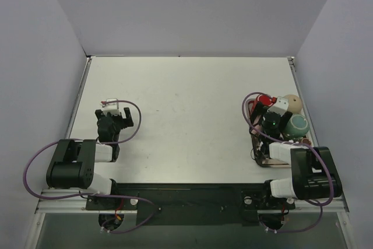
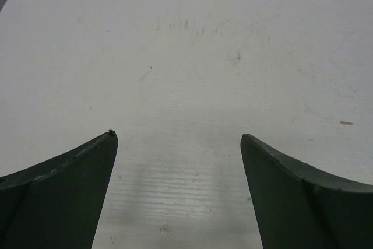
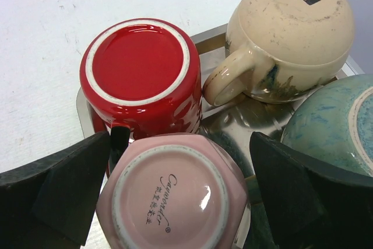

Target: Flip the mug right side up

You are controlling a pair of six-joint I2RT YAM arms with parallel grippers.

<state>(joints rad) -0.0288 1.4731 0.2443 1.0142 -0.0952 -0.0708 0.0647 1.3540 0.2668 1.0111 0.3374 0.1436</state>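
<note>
Four mugs stand upside down on a metal tray (image 3: 233,123) at the table's right edge. They are a pink mug (image 3: 172,199), a red mug (image 3: 140,74), a cream mug (image 3: 291,33) and a teal mug (image 3: 332,126). My right gripper (image 3: 180,138) is open just above the pink mug, one finger on each side of it, with a gap on both sides. In the top view the right gripper (image 1: 271,122) hides the pink mug; the red mug (image 1: 265,99), cream mug (image 1: 293,104) and teal mug (image 1: 299,125) show. My left gripper (image 2: 178,138) is open and empty over bare table.
The mugs are packed tightly; the red mug's handle sits beside my right gripper's left finger (image 3: 64,185). The tray (image 1: 262,158) lies near the right wall. The left gripper (image 1: 115,119) rests at the table's left side, and grey walls enclose the white table (image 1: 186,103).
</note>
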